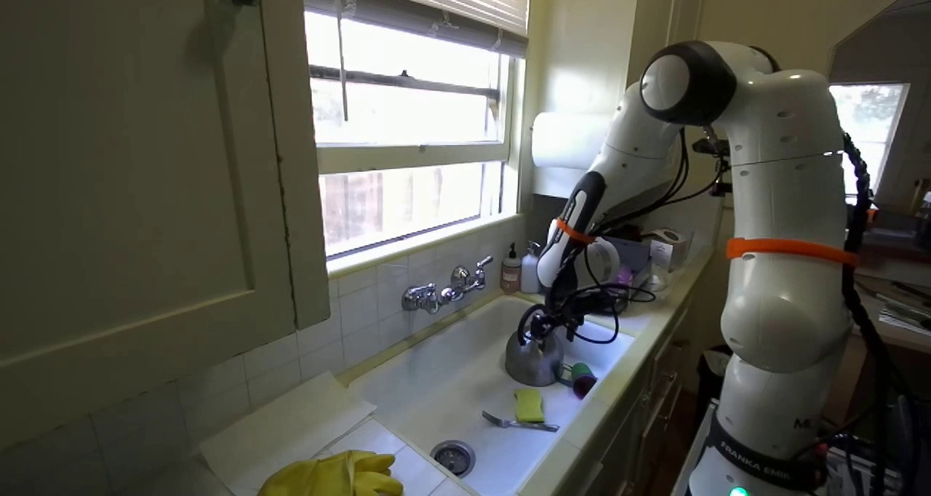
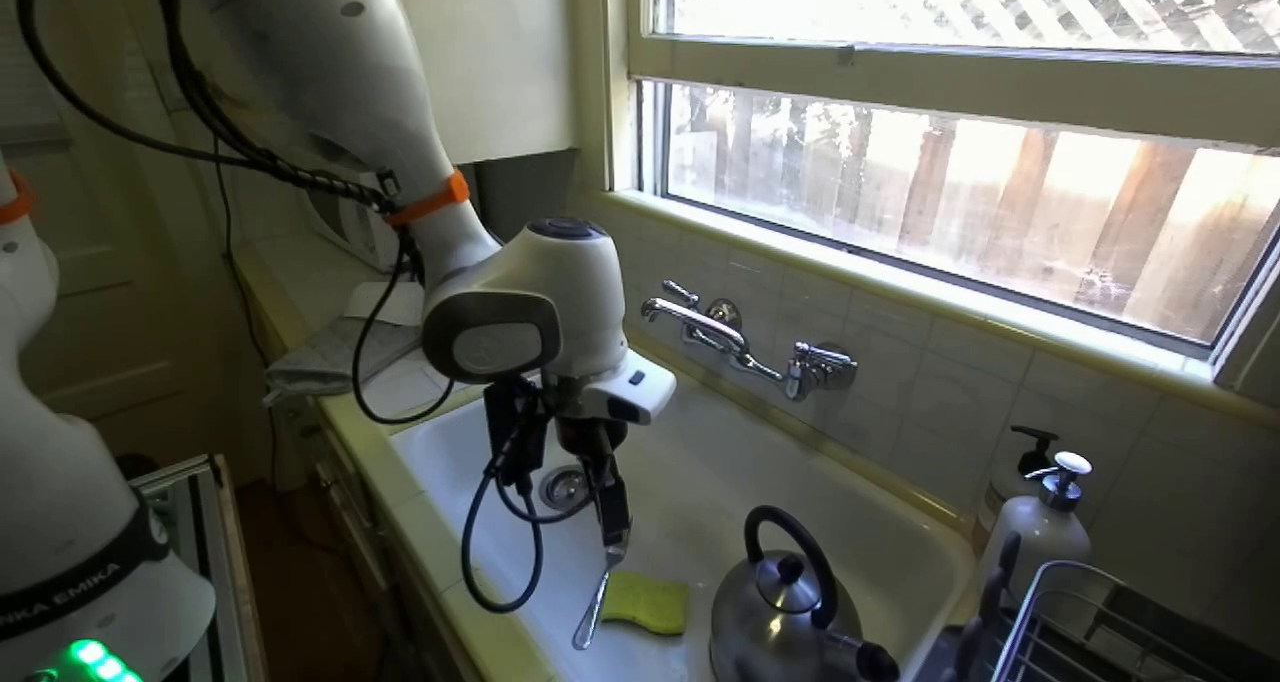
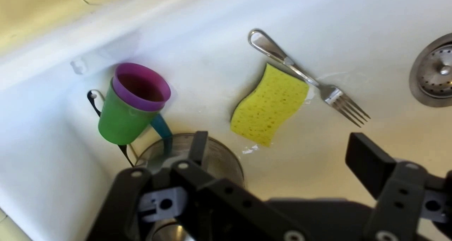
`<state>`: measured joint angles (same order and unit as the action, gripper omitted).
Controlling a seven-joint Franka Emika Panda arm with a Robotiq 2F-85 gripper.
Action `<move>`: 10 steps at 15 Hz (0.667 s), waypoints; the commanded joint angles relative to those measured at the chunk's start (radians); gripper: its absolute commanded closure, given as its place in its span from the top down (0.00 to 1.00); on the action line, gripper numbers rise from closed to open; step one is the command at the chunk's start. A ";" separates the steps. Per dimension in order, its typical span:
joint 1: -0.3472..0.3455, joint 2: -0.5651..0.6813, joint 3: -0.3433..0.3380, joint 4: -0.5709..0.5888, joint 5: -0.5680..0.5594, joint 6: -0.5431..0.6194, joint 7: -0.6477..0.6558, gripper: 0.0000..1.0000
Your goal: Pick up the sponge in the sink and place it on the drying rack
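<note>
the sponge is down in the sink, a yellow-green one lying broad side up, a bit closer to the front edge of the tabletop than the back edge under the faucet. the claw hangs over the sink, spread wide, with the sponge lower down and apart from it. there's a fork running along one side of the sponge, can't tell if they touch. the kettle stands upright in the sink toward the end away from the drain, and a purple cup nested in a green cup sits tilted beside it. in an exterior view the drying rack is past the kettle at that end of the tabletop, partly cut off. pump bottles stand near the back edge there, and at least one yellow glove lies by the drain end.
</note>
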<state>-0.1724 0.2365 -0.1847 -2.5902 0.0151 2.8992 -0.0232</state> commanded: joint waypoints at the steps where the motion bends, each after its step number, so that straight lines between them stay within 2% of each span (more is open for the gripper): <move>1: -0.005 0.032 -0.005 0.021 -0.003 -0.002 0.011 1.00; 4: -0.011 0.098 -0.009 0.065 -0.002 -0.002 0.022 1.00; 10: -0.010 0.106 -0.009 0.074 -0.001 -0.002 0.025 1.00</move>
<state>-0.1834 0.3433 -0.1934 -2.5164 0.0153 2.8992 -0.0001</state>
